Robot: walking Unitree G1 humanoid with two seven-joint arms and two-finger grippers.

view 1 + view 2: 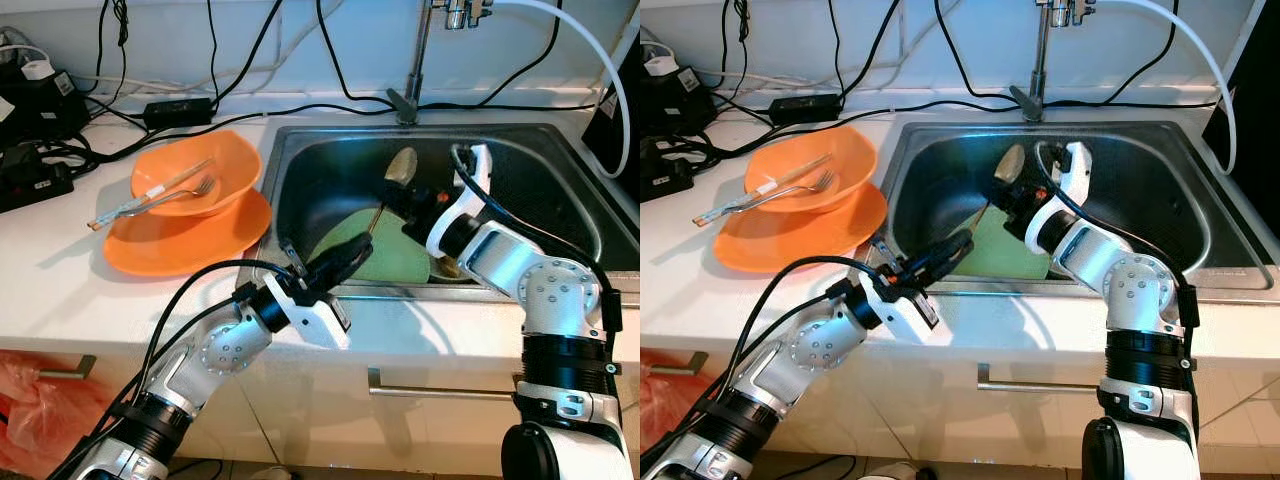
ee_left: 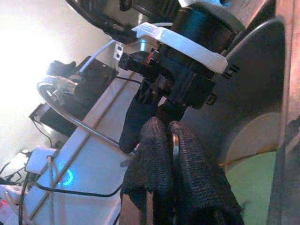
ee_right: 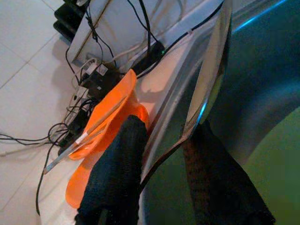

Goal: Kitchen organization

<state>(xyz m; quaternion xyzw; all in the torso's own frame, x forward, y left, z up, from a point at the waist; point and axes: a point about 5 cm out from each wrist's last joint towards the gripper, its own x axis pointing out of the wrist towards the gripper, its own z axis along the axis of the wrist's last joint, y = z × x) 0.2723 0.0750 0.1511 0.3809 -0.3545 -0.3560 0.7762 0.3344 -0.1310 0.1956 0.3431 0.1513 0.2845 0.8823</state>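
Note:
A steel sink [image 1: 545, 190] holds a green plate [image 1: 395, 258] lying flat. A pale metal spoon [image 1: 401, 165] stands tilted over it, bowl end up, handle running down toward the plate. My right gripper [image 1: 407, 197] reaches into the sink and is open around the spoon; the right wrist view has its shiny edge [image 3: 206, 93] between the two black fingers [image 3: 117, 173]. My left gripper [image 1: 360, 252] hovers over the sink's front left rim, pointing at the plate, fingers [image 2: 154, 154] pressed together with nothing large between them.
On the counter left of the sink an orange bowl [image 1: 195, 165] sits on an orange plate [image 1: 180, 245], with a fork [image 1: 195, 190] and chopsticks [image 1: 130, 205] in it. Cables and power adapters [image 1: 40, 100] crowd the back left. A faucet [image 1: 415, 60] rises behind the sink.

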